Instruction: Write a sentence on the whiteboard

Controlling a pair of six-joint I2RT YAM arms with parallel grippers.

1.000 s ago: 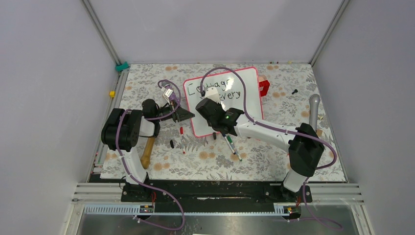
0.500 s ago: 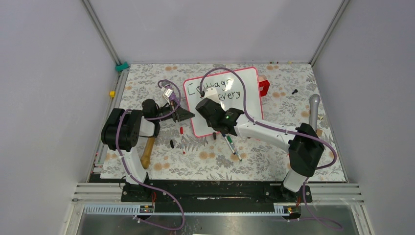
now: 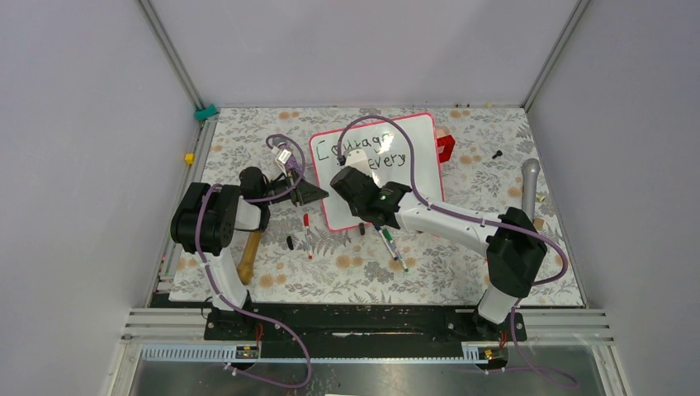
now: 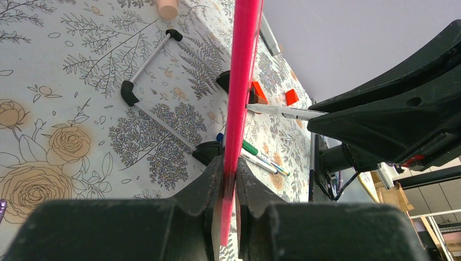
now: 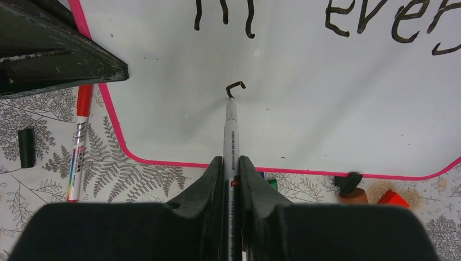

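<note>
**A:** Which step are we on?

**B:** Starting the last word, we reckon. Our right gripper (image 5: 230, 163) is clenched on the slim white marker (image 5: 230, 128). Its tip is on the big glossy pink-framed whiteboard (image 5: 337, 103), at 12 o'clock on the floral-print table (image 3: 347, 266). The thin black handwritten sentence (image 5: 375, 19) has only a small hook at 7 o'clock of "every".

**A:** And the left side?

**B:** Our left gripper (image 4: 229, 176) pinches the board's 9 o'clock edge, arm folded low. The right arm is stretched out. Next we'd curl that stroke with steady pressure.

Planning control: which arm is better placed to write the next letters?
Right. Its jaws grip the marker, tip on the whiteboard at a short stroke; the left jaws only clamp the board's frame.
</note>
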